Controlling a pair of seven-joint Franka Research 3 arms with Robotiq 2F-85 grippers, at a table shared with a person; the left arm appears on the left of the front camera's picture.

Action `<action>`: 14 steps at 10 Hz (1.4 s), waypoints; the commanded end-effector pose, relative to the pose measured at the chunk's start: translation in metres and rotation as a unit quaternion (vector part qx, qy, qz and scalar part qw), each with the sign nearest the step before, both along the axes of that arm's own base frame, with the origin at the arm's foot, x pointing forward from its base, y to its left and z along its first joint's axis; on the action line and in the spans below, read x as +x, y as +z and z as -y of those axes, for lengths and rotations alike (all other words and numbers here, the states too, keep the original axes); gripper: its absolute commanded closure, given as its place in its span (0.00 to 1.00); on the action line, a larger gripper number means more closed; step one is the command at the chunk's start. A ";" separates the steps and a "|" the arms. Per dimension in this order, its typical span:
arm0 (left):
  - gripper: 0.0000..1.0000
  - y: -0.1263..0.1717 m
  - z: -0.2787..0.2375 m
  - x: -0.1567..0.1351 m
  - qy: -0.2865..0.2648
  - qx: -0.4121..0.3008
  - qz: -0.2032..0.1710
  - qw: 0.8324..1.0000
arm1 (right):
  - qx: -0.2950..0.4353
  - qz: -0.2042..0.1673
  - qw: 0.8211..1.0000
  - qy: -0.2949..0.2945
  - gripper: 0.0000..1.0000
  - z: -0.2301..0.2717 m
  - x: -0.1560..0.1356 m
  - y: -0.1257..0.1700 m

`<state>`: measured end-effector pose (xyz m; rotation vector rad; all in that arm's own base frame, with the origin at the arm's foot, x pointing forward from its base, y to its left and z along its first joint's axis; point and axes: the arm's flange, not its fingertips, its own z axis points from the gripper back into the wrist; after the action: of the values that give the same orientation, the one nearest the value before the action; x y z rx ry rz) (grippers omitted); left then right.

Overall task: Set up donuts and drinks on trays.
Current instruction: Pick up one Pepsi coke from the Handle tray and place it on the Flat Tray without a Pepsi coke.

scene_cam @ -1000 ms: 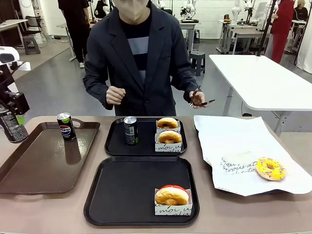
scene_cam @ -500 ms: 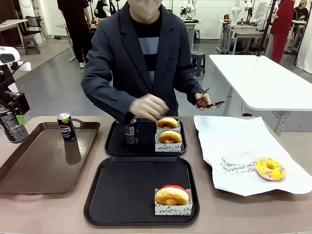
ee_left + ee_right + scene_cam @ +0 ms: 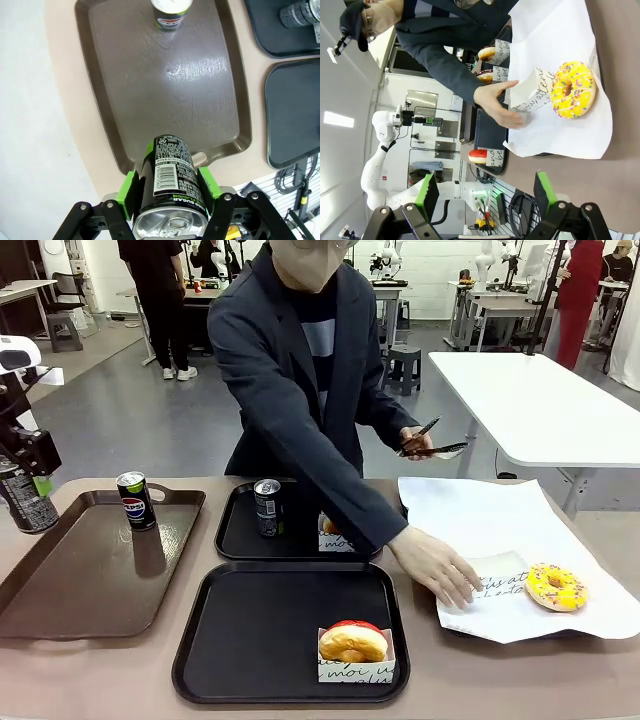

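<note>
My left gripper point(image 3: 170, 186) is shut on a black drink can with green markings point(image 3: 169, 172), held off the table's left edge point(image 3: 25, 495). My right gripper point(image 3: 486, 196) stands open and empty, looking at a yellow sprinkled donut point(image 3: 574, 90) on white paper point(image 3: 555, 586). The near black tray point(image 3: 250, 640) carries a red-glazed donut in a sleeve point(image 3: 352, 643). On the far black tray point(image 3: 235, 535) stands another dark can point(image 3: 267, 507); its sleeved donuts point(image 3: 487, 52) are mostly hidden by the person's arm in the front view.
A brown tray point(image 3: 90, 570) at left holds a Pepsi can point(image 3: 134, 500). The person's hand point(image 3: 437, 565) rests on an empty printed sleeve point(image 3: 497, 575) beside the yellow donut; the other hand holds tongs point(image 3: 432, 448). White paper point(image 3: 470, 515) covers the table's right side.
The person has leaned over the table and reached a hand from the far tray across to the paper sleeve by the yellow donut. Both my arms stayed still.
</note>
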<state>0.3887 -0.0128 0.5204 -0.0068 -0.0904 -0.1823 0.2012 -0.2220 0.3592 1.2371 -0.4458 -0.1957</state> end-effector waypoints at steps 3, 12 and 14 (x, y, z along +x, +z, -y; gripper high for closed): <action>0.40 -0.004 0.051 -0.021 -0.167 0.049 0.048 0.984 | 0.002 0.009 1.000 0.001 0.00 0.000 -0.001 0.000; 0.40 -0.008 0.089 -0.038 -0.215 0.075 0.025 0.973 | 0.002 0.009 1.000 0.001 0.00 0.000 -0.001 0.000; 0.40 -0.018 0.116 -0.050 -0.251 -0.033 0.003 0.967 | 0.002 0.009 1.000 0.001 0.00 0.000 -0.001 0.000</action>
<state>0.3446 -0.1185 0.5055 0.0282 -0.1118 -0.6451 0.2011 -0.2221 0.3593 1.2371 -0.4462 -0.1957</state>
